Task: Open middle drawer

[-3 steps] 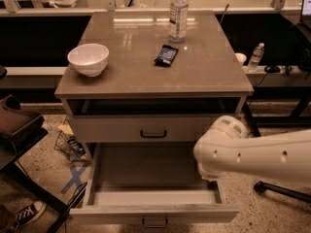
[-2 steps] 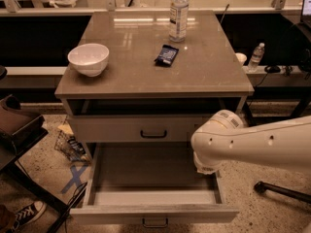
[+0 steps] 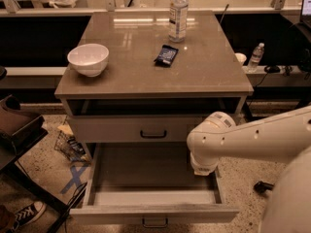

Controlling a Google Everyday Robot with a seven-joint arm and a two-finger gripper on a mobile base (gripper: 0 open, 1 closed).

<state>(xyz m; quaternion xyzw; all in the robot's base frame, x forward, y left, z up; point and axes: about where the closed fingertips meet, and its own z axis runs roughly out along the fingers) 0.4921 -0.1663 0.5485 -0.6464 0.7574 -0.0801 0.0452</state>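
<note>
While arm (image 3: 257, 139) bends in from right | gripper (image 3: 204, 170) low inside open middle drawer (image 3: 150, 212) (grip: cannot tell)

claw: hidden behind arm (image 3: 252, 137), in open drawer (image 3: 153, 211) | arm: cut off right

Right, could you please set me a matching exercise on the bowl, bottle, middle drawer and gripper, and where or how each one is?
Things:
1. bowl
2. bottle
3. middle drawer
4. gripper

Places or states:
A. pulled out
B. upright at the back of the tabletop
C. low over the pulled-out drawer's right side
D. near the tabletop's left edge

Pairs: 1-D, 2-B, 3-A, 4-C.
</note>
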